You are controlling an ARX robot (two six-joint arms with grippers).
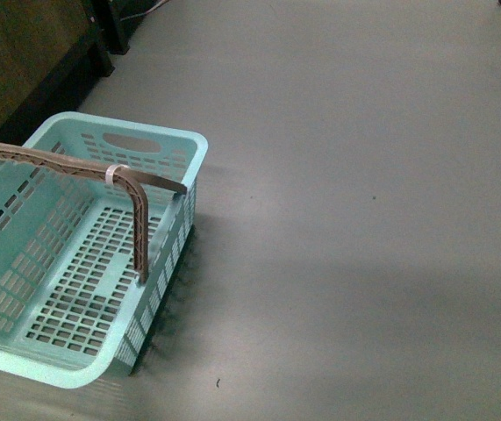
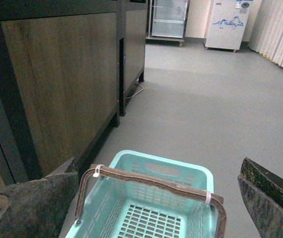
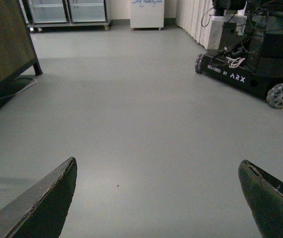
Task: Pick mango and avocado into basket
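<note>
Grey smooth floor is spreading through the room, with dark wood cabinets standing along its left and a black wheeled robot base sitting farther off. The aqua basket is resting on the floor at front left, its long axis running away from the robot and its handle raised crosswise. The left gripper is hovering above it with jaws wide. The right gripper is gaping wide over floor.

The left gripper has two broad, dark grey-brown fingers. Their surface is rough, mottled and worn, and they taper to blunt tips at the jaw mouth. The right gripper has darker, near-black fingers with a greenish cast. A thin pale line runs along each inner jaw edge.
</note>
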